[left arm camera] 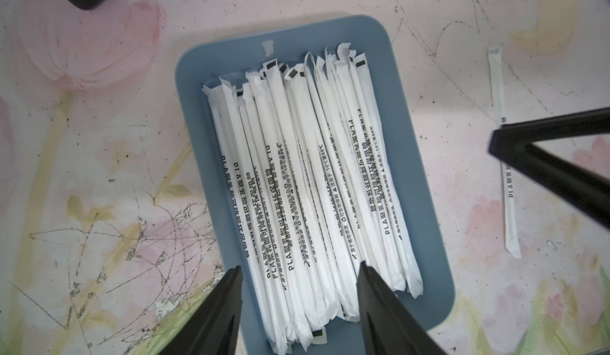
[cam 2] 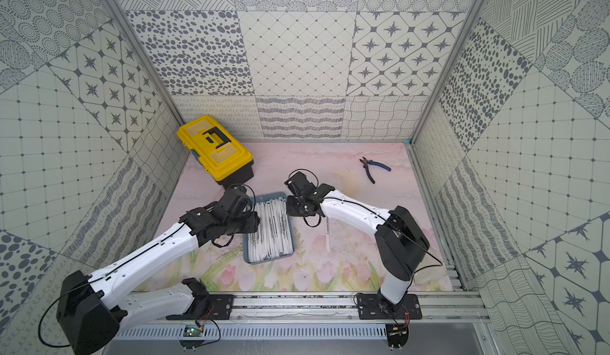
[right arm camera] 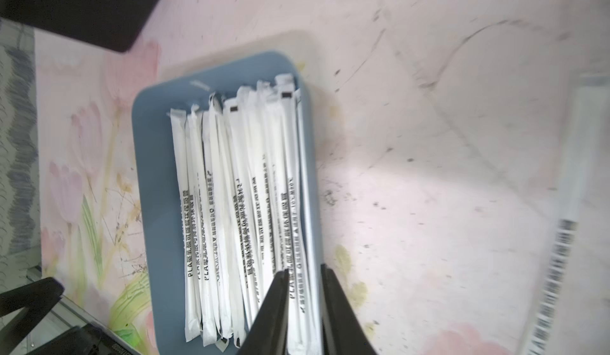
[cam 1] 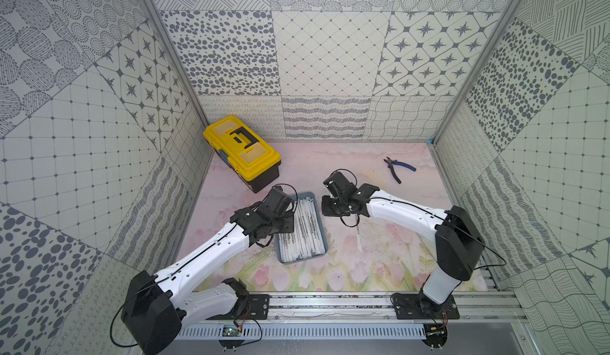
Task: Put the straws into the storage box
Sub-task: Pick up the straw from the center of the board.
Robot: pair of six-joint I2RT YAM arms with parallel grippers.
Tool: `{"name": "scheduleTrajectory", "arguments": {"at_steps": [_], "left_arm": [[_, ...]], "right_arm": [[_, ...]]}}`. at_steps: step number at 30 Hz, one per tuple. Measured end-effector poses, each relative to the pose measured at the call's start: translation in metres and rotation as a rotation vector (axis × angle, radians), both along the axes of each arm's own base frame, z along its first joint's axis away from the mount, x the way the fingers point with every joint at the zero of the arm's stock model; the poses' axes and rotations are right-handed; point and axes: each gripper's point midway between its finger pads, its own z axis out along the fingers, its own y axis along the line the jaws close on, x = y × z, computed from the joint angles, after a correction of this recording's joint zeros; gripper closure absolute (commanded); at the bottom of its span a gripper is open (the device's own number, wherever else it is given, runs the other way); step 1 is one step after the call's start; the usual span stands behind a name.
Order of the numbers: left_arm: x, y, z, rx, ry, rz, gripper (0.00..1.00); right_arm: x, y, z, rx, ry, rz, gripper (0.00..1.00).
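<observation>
Left end effector (left arm camera: 300, 266) hangs over the storage box (left arm camera: 189, 106), on its left side, with the fingers spread apart and nothing pinched between them as far as I can see. Right end effector (right arm camera: 304, 268) sits at the box's right edge, toward the far end. Its fingers are only a little apart, so the gap is narrow. White wrappers show through that gap, but I honestly can't tell if it's touching one.

The box sits mid-counter (cam 1: 363, 271), long side running near to far. It's packed with straws (left arm camera: 307, 188) lying lengthwise, roughly parallel, a few crossing, all in white paper with dark print. One loose straw (cam 1: 358, 238) isn't in there. It's lying flat on the counter just to the right of the box, part of it under the right arm, roughly parallel to the box.

Farther back, a yellow toolbox (cam 1: 241, 148) with a black handle sits in the far left corner, lid shut. Blue-handled pliers (cam 1: 397, 168) lie far right, well apart from everything.
</observation>
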Motion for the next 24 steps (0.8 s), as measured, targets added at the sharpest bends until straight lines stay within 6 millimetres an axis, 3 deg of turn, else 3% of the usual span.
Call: {"name": "scheduleTrajectory", "arguments": {"at_steps": [3, 5, 8, 11, 16, 24], "left_arm": [[0.004, -0.027, 0.005, 0.000, -0.009, -0.064, 0.40], [0.003, -0.051, 0.006, 0.009, -0.009, -0.126, 0.40], [0.000, -0.081, 0.000, 0.022, -0.001, -0.197, 0.40], [-0.004, -0.103, -0.011, 0.047, 0.018, -0.247, 0.40], [-0.007, -0.120, -0.027, 0.095, 0.042, -0.288, 0.40], [-0.009, -0.126, -0.039, 0.127, 0.059, -0.302, 0.40]], "right_arm": [[0.015, -0.058, -0.007, -0.038, -0.001, -0.113, 0.77], [0.016, -0.097, -0.030, -0.121, 0.032, -0.178, 0.76], [0.001, -0.121, -0.057, -0.222, 0.095, -0.182, 0.74], [-0.009, -0.124, -0.069, -0.268, 0.124, -0.157, 0.74], [-0.012, -0.120, -0.086, -0.300, 0.152, -0.125, 0.72], [-0.013, -0.109, -0.103, -0.338, 0.172, -0.077, 0.76]]}}
